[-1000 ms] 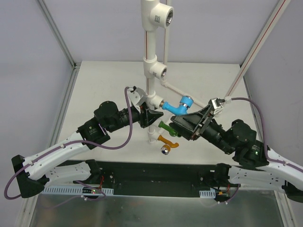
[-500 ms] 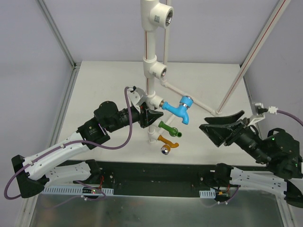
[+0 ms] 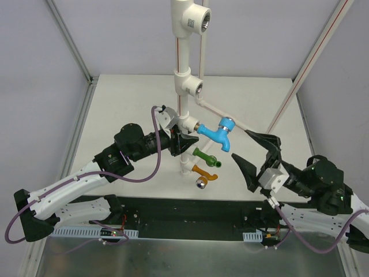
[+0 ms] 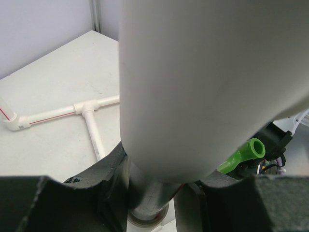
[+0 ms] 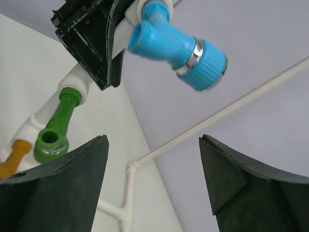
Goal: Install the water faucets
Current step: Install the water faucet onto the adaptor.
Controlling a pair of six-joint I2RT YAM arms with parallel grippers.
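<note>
No writing could be read anywhere. A small dark marking stood on the topmost white pipe fitting (image 3: 190,18), too small to make out.

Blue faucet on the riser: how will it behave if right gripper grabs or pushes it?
The blue faucet looks like rigid plastic: probably stiff, light. Its glossy rounded body may slip; the ribbed knob should grip better. Seated on the white pipe that the left gripper clamps, it likely barely shifts when pushed.
</note>
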